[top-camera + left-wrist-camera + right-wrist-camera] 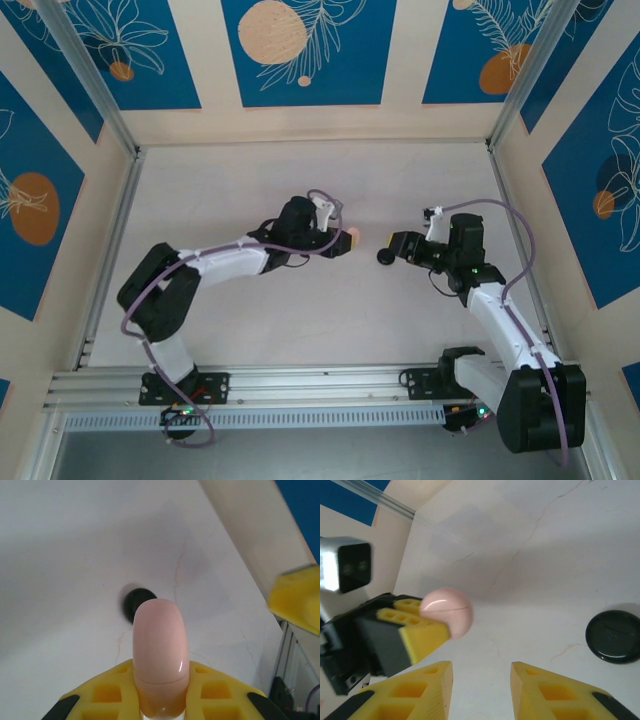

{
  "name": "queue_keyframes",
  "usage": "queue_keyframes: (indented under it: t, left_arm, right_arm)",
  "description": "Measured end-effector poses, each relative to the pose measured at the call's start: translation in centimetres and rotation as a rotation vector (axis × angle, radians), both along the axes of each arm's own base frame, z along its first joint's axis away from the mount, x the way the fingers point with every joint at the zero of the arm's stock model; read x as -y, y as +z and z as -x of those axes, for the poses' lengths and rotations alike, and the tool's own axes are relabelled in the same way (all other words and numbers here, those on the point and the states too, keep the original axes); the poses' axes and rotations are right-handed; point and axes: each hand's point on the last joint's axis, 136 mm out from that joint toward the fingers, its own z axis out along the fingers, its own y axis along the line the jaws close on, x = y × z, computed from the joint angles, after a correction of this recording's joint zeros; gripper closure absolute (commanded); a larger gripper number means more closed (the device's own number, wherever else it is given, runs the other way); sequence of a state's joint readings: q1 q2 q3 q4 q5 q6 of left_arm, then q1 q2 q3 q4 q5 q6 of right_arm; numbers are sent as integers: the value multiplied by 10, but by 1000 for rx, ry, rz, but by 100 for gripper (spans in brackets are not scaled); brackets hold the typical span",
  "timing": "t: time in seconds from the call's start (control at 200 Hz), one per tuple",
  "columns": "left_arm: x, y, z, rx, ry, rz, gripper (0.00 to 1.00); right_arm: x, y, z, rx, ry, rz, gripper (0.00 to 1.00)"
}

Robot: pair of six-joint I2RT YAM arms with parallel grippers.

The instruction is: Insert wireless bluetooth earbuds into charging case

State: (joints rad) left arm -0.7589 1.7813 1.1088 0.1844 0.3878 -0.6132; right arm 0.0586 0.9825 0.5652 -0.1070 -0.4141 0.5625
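Observation:
A pale pink round charging case is pinched edge-on between the yellow pads of my left gripper, which is shut on it and holds it above the table. From above, that gripper and the pink case sit mid-table. My right gripper faces them with its jaws apart and nothing between them; it sees the pink case in the left gripper. A black round case lies closed on the table beside my right gripper. The earbuds are out of view.
The black case lies between the two grippers, also seen as a dark disc behind the pink one. The white table is walled by blue-and-cream panels at the back and sides. A right fingertip shows at the edge.

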Motion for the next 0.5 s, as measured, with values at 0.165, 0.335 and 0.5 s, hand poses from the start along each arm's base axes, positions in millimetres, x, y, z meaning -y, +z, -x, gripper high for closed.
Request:
queue_keyframes:
  t: [0.165, 0.335, 0.5]
  left_arm:
    - [16, -31, -9, -167, 30, -26, 98]
    - [25, -61, -9, -297, 48, -61, 97]
    - [31, -69, -9, -357, 53, -60, 96]
  right_arm:
    - [3, -8, 6, -26, -12, -3, 64]
    - [5, -13, 12, -37, -15, -7, 64]
    - [7, -18, 16, -49, -21, -9, 64]
